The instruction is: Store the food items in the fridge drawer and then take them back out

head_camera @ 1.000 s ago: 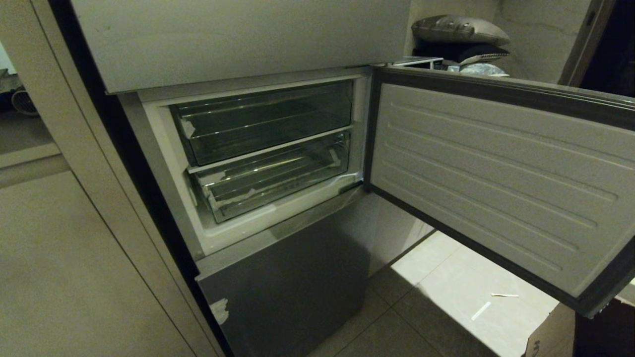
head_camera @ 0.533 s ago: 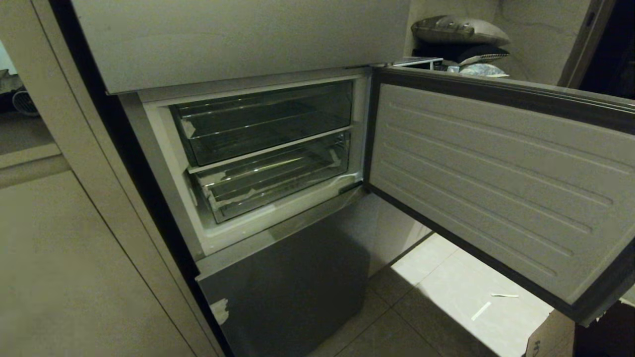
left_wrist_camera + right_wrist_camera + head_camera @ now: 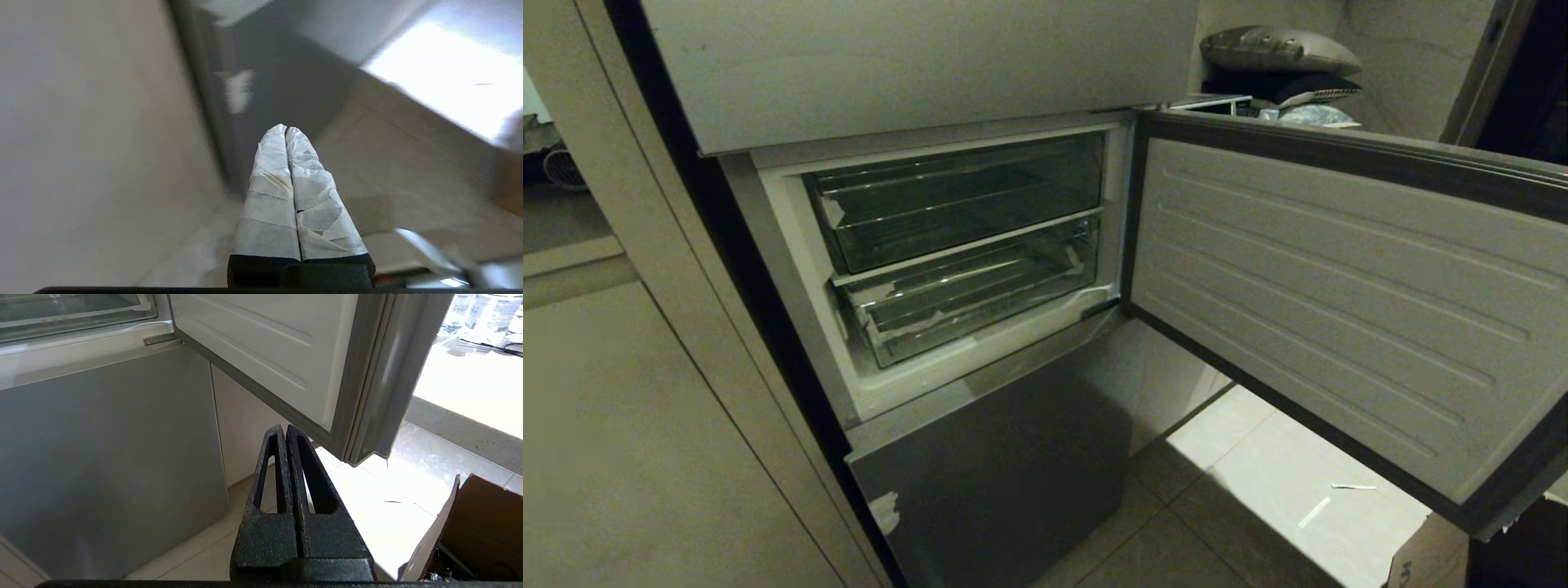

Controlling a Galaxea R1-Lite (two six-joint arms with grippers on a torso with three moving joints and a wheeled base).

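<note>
The fridge's middle compartment stands open in the head view, with two clear bins pushed in. The lower one, the fridge drawer point(image 3: 968, 298), has whitish tape scraps on its front edge and looks empty; its corner also shows in the right wrist view as the fridge drawer point(image 3: 73, 310). The food items are out of view. Neither arm is in the head view. My left gripper point(image 3: 286, 128), its fingers wrapped in white tape, is shut on nothing, low beside the fridge's grey lower front. My right gripper point(image 3: 284, 428) is shut and empty, low under the open door.
The open fridge door point(image 3: 1323, 302) swings out to the right, above the tiled floor. A grey lower door front point(image 3: 996, 457) is closed below the compartment. A tall cabinet panel point(image 3: 621, 425) stands on the left. A cardboard box point(image 3: 482, 522) sits on the floor at the right.
The open door's free end has shifted slightly left and down in the head view. The drawers have not moved.
</note>
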